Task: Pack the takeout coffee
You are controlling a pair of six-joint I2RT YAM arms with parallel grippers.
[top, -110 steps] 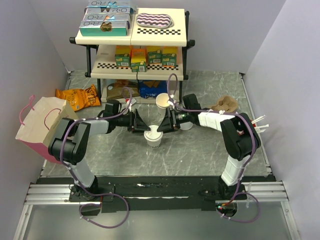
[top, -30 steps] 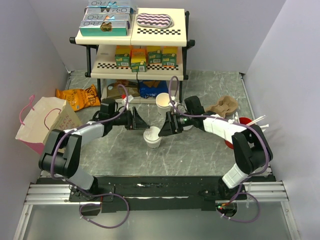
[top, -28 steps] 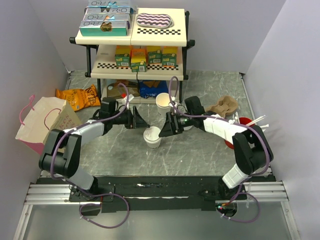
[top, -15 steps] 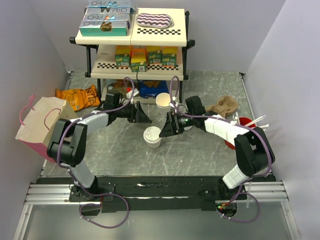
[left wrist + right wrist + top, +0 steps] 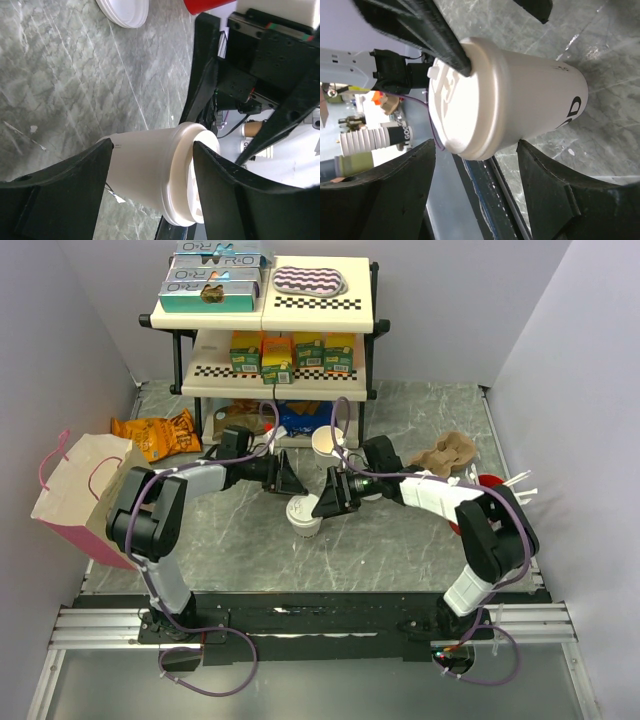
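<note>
Coffee first: the takeout coffee point(image 5: 303, 512) stands upright on the grey marbled table point(image 5: 400, 550), roughly midway between my two arms. It is a cream-white tapered cup with its round white lid point(image 5: 455, 100) on, and some black print shows low on its side.

My left gripper point(image 5: 292, 483) is just behind the cup and a little to its left, pointing at it. Its jaws are apart. Through the left wrist camera the cup sits in the gap between my two black fingers point(image 5: 65, 185), and I cannot tell whether either one touches it.

My right gripper point(image 5: 322, 506) is close against the cup's right side. Its jaws are also spread wide, with the cup ahead of and between them, and I see no grip on it. In the right wrist view one of my left fingers crosses the rim of the lid, but I cannot tell if there is contact.

Just behind the cup stands an open lidless cup point(image 5: 325, 441). Behind that is the shelf rack point(image 5: 270, 340), which holds boxes. A brown cardboard carrier point(image 5: 450, 451) lies to the right, with a red cup point(image 5: 487, 486) holding white straws beyond it. A paper bag point(image 5: 85, 490) with pink handles is at the far left, and orange snack bags point(image 5: 155, 433) lie behind it.
</note>
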